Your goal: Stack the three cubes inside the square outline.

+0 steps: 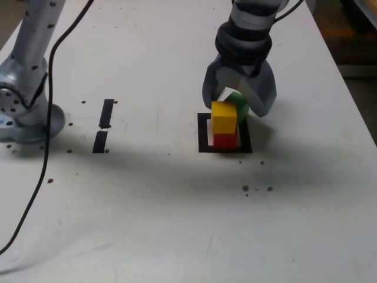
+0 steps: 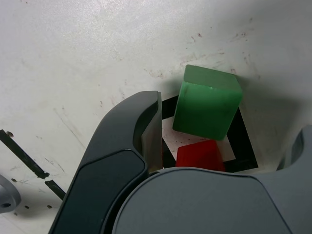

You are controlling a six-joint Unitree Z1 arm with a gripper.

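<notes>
Three cubes sit close together just right of centre in the exterior view: a yellow cube (image 1: 224, 117) rests on top of a red cube (image 1: 224, 140), and the red one stands inside the square outline (image 1: 204, 134) of black tape on the white surface (image 1: 177, 206). A green cube (image 1: 238, 101) shows just behind the yellow one, between my fingers (image 1: 263, 94), which hang spread wide and gripping nothing. From this view I cannot tell whether the green cube lies on the surface or on part of the stack. In the wrist view the green cube (image 2: 207, 102) fills the upper right of centre, the red cube (image 2: 200, 156) peeks out below it, and the black tape of the outline (image 2: 243, 141) runs beside both. One dark finger (image 2: 141, 131) curves up at centre left, apart from the green cube. At the left of the exterior view two short black strips (image 1: 103, 127) lie on the surface, near the arm's grey base (image 1: 23, 106) and a black cable (image 1: 47, 147).
</notes>
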